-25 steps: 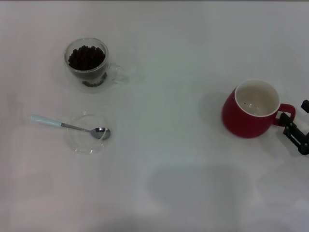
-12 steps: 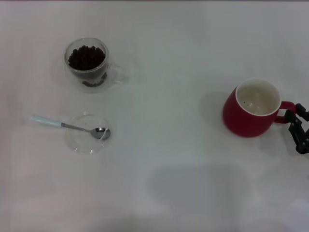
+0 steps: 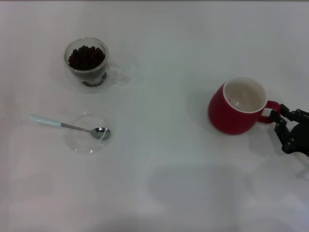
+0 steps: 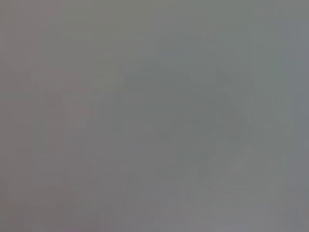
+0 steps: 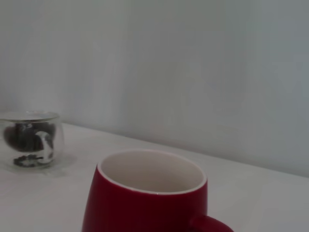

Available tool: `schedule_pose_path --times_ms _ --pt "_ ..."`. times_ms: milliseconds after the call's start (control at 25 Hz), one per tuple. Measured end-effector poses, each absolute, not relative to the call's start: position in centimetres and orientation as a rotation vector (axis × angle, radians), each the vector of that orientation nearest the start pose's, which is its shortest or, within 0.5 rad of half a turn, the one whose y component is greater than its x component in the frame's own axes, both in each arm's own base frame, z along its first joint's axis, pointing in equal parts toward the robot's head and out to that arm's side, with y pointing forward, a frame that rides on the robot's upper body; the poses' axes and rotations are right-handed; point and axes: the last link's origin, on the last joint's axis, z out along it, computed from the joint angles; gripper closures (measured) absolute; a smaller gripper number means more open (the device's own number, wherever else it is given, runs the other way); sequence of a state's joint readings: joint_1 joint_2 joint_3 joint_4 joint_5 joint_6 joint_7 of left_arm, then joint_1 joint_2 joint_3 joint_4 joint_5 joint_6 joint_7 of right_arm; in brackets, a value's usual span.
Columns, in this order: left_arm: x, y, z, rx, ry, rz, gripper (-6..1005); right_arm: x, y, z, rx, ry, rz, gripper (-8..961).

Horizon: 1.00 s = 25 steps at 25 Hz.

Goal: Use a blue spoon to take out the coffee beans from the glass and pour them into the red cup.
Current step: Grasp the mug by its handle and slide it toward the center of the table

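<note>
The right gripper (image 3: 279, 119) clasps the cup's (image 3: 235, 108) handle, seemingly positioning it, while the spoon (image 3: 67, 126) lies untouched in a dish (image 3: 79, 143) near the glass (image 3: 87, 64) of beans (image 3: 86, 57); next, grasp the spoon.

The glass (image 3: 87, 64) stands upright, heaped with dark coffee beans (image 3: 86, 57). The blue spoon (image 3: 68, 126) lies nearby. The red cup (image 3: 236, 105) stands upright, well apart.
</note>
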<state>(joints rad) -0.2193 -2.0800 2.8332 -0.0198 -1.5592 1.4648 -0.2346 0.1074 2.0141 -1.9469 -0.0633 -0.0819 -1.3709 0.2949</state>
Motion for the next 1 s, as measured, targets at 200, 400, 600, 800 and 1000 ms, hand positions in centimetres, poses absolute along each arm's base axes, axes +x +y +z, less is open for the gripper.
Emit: schedule_pose_path --times_ms 200,400,600,800,1000 --pt "-40.3 22.9 4.7 -1.285 -0.535 -0.619 374 38.5 18.6 -3.5 -2.061 0.533 0.572 772" --pt "-40.3 22.9 4.7 -1.285 -0.535 -0.619 374 37.8 18.9 -3.9 -2.093 0.508 0.599 769" --pt "-40.3 22.9 4.7 -1.285 -0.533 -0.621 374 37.0 19.3 -4.5 -2.138 0.478 0.623 765" --pt "-40.3 22.7 4.7 -1.283 -0.534 -0.619 375 35.5 19.5 -5.5 -2.195 0.436 0.675 762" --pt "-40.4 22.6 4.6 -1.285 -0.536 -0.618 375 34.3 19.6 -6.5 -2.256 0.398 0.709 759"
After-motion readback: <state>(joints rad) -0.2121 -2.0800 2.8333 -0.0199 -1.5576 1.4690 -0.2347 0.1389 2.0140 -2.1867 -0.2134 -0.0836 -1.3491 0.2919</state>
